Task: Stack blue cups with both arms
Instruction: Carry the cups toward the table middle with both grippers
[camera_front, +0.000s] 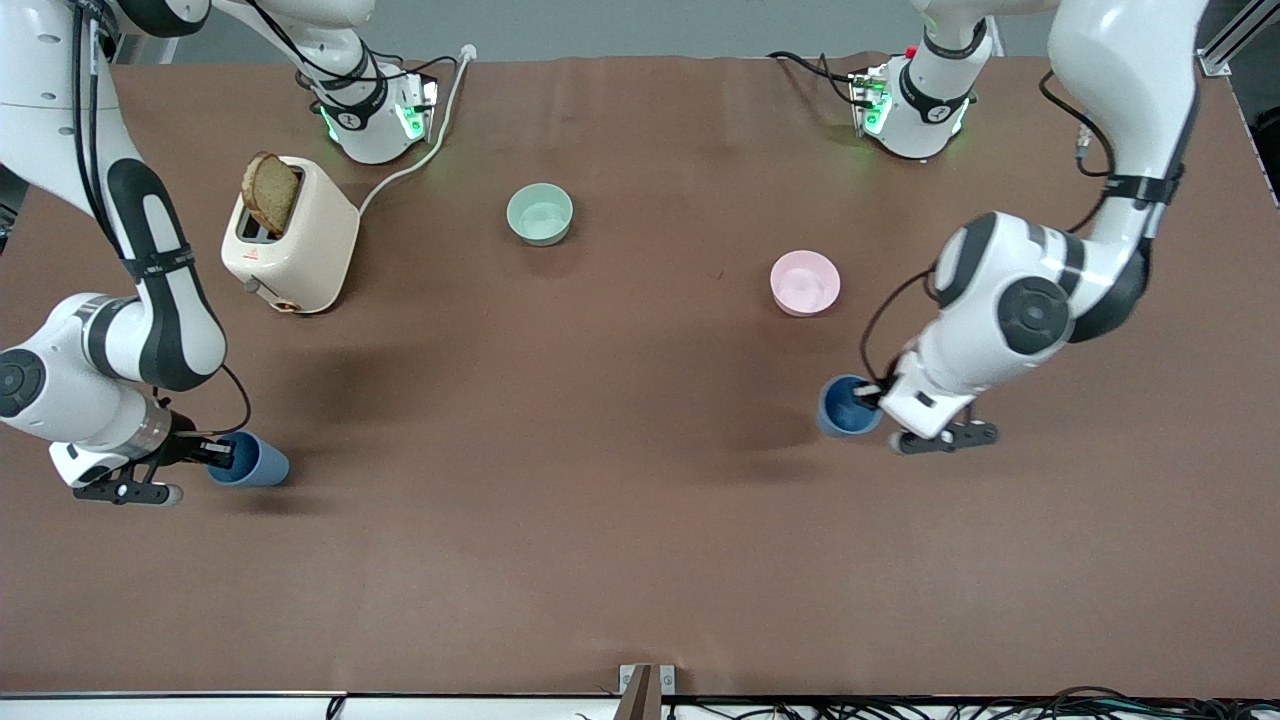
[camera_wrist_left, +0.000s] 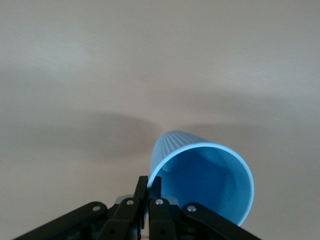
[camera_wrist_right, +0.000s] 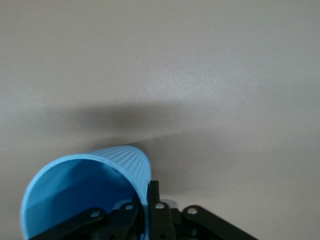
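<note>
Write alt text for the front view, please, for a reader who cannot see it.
Each arm's end effector grips the rim of a blue cup: the left end effector holds one cup, the right end effector the other cup. Farther from the camera stand a toaster, a green bowl and a pink bowl.

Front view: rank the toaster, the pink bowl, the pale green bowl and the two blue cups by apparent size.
1. toaster, clearly largest.
2. pink bowl and pale green bowl: about alike, not ranked.
3. The blue cups, smallest and alike: one in the right gripper (blue cup), one in the left gripper (blue cup), partly hidden.
</note>
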